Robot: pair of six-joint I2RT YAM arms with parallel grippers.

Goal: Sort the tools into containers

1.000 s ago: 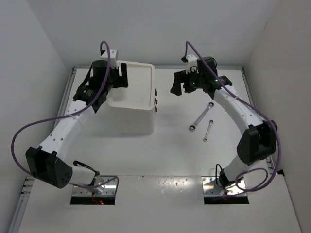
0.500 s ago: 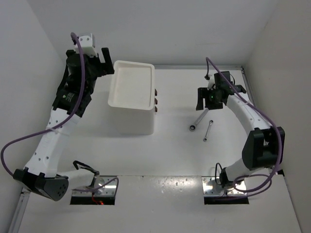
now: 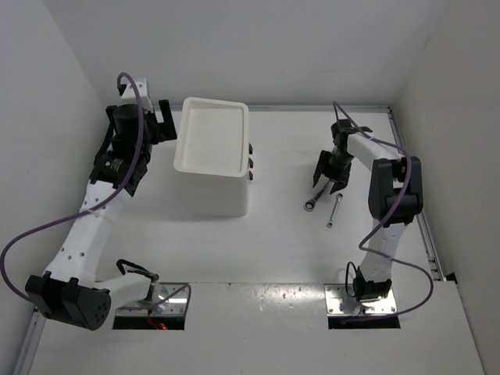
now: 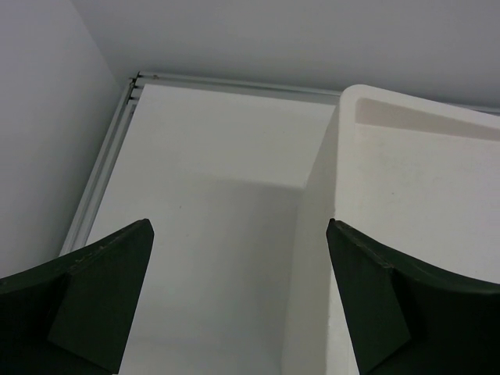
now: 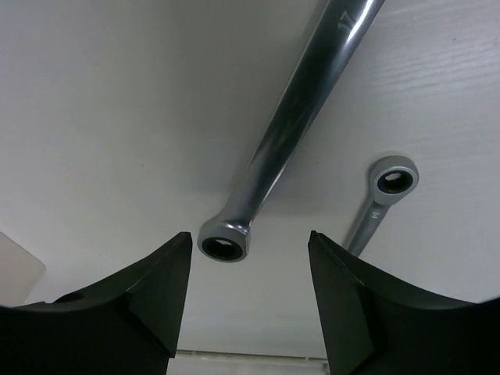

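Note:
Two silver wrenches lie on the table to the right of the white drawer box (image 3: 209, 168). The longer wrench (image 3: 312, 201) runs diagonally, and the shorter wrench (image 3: 334, 209) lies just right of it. My right gripper (image 3: 326, 183) hangs open low over the longer wrench. In the right wrist view the longer wrench's ring end (image 5: 225, 241) shows between the fingertips of the right gripper (image 5: 250, 234), and the shorter wrench (image 5: 391, 183) lies outside the right finger. My left gripper (image 3: 163, 121) is open and empty, just left of the box's tray top (image 4: 406, 187). No other tools show.
The box has three dark knobs (image 3: 251, 161) on the side facing the wrenches. White walls enclose the table, with a rail (image 4: 105, 176) along its left edge. Purple cables loop from both arms.
My left gripper left the box's tray top, swung out to its left side and opened wider. My right gripper came forward and down onto the longer wrench, its jaws narrowing.

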